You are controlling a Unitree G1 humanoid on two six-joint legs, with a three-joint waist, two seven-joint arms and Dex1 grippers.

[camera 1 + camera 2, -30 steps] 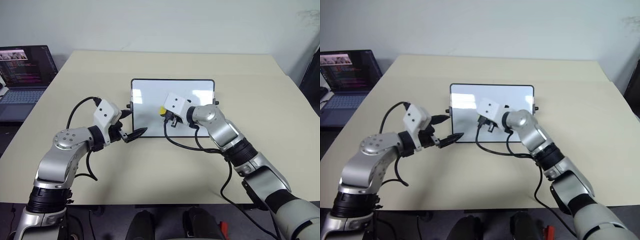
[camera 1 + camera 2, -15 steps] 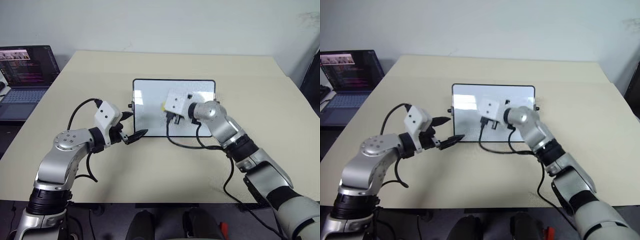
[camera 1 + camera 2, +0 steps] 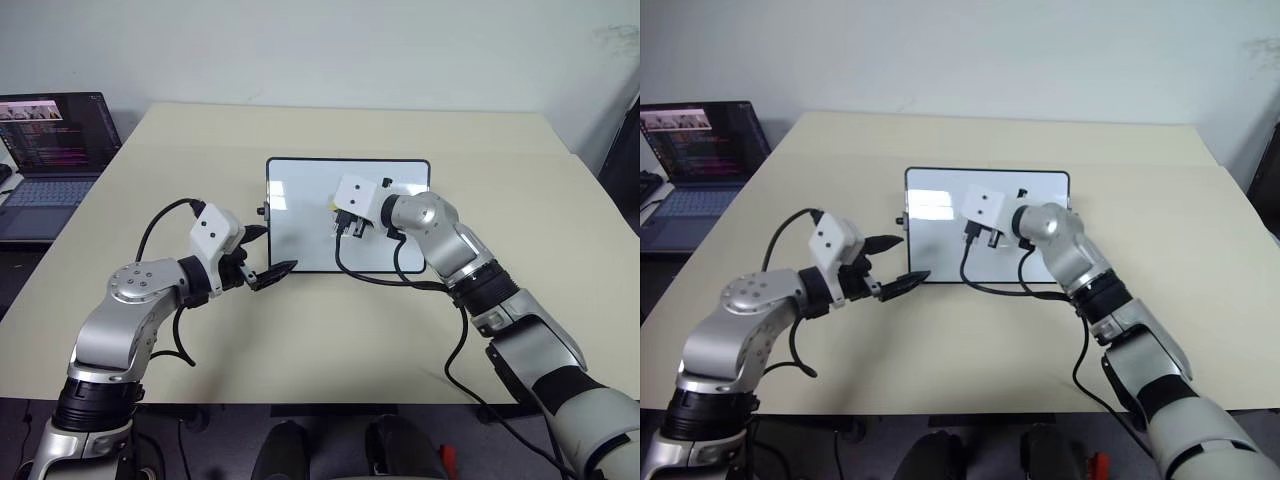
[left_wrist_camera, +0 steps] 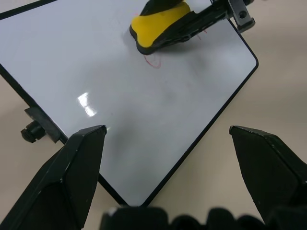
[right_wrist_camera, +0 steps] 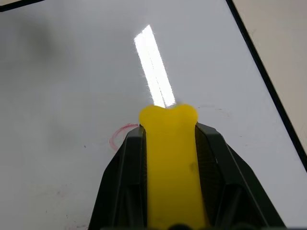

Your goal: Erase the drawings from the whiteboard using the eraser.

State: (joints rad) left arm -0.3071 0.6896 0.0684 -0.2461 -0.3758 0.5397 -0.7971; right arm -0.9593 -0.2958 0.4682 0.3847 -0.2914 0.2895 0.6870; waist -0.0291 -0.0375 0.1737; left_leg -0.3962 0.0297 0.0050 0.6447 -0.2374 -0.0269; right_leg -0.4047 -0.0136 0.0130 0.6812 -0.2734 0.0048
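Table, laptop, wall

A beige table fills most of the frame; an open laptop sits at the upper left, beside the table's left edge, its dark screen lit with lines of text; a pale wall runs across the top.

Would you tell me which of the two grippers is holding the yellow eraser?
The right gripper, shut on the eraser; the left gripper is open and empty.
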